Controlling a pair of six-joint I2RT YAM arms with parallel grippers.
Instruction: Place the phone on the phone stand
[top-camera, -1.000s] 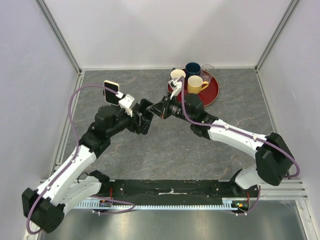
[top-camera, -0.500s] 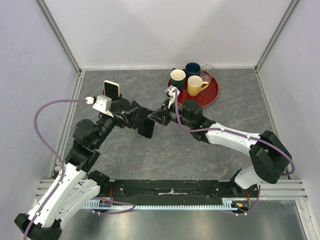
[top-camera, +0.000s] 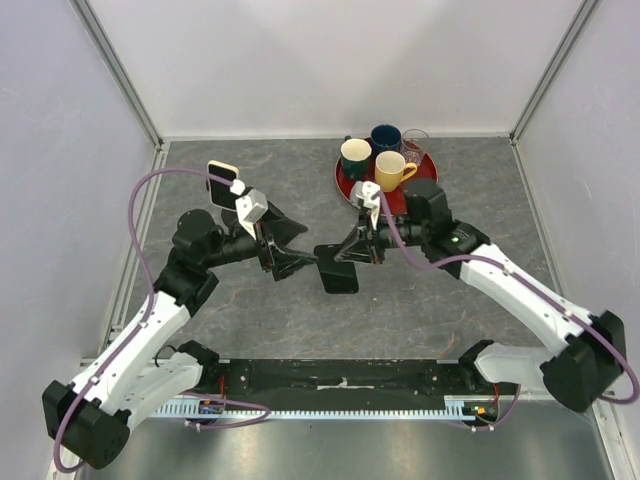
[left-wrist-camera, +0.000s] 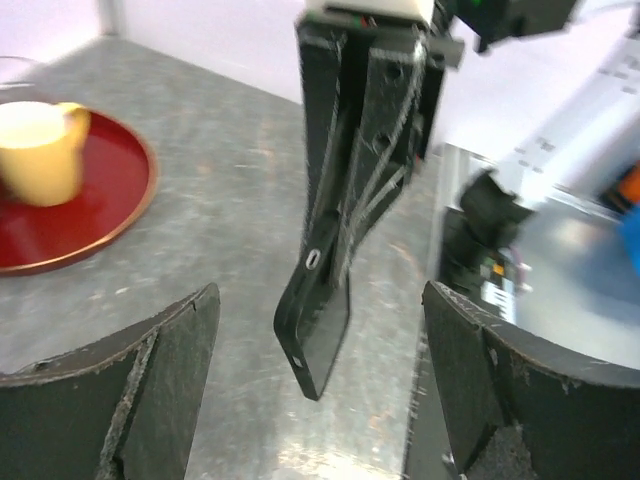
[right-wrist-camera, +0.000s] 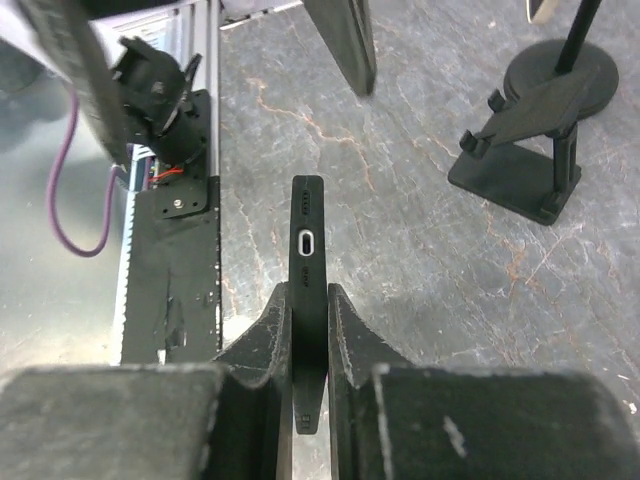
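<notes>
The left gripper (top-camera: 308, 246) is spread wide and empty, just beside the phone (top-camera: 337, 270). The phone is clamped edgewise in the right gripper (right-wrist-camera: 308, 298), with its long axis laid across the fingers and the port end facing the right wrist camera. The black phone stand (right-wrist-camera: 520, 135) is seen ahead and to the right in the right wrist view, well apart.

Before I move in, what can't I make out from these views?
Phone stand: in the top view, hidden under the left arm.
Phone, screen side: the right wrist shows only its bottom edge; the left wrist sees it near edge-on, partly covered by the right gripper.
</notes>
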